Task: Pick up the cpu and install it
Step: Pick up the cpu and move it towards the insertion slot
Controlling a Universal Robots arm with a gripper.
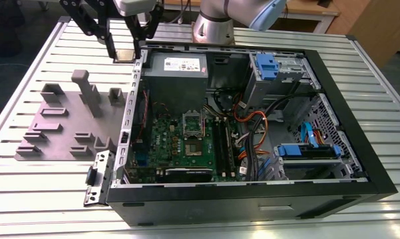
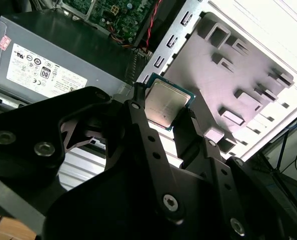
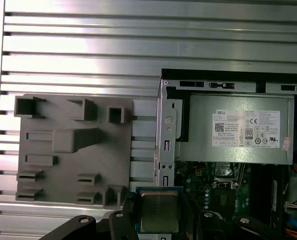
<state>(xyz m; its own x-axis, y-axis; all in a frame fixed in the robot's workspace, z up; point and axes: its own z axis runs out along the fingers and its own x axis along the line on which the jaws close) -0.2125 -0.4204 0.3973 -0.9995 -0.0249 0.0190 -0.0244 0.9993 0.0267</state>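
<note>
Tool [image 2: 163, 111], mine: fingers [image 2: 144, 127] closed part-way, pinching the cpu [image 2: 167, 102] by two opposite edges.
Location: cpu held just outside the computer case [image 1: 359, 149] wall, near the power supply [image 3: 238, 127] corner and beside the grey fixture plate [image 3: 73, 145] on the tabletop [image 1: 41, 189].
Obscured: the gripped edges, covered by my fingers.
View differences: both wrist views show the cpu's metal top. The exterior view shows the green board's socket [image 1: 193, 124].

The cpu [image 2: 166, 100] — its lower edge and both sides — sits partly hidden behind the gripper [image 2: 163, 106].
</note>
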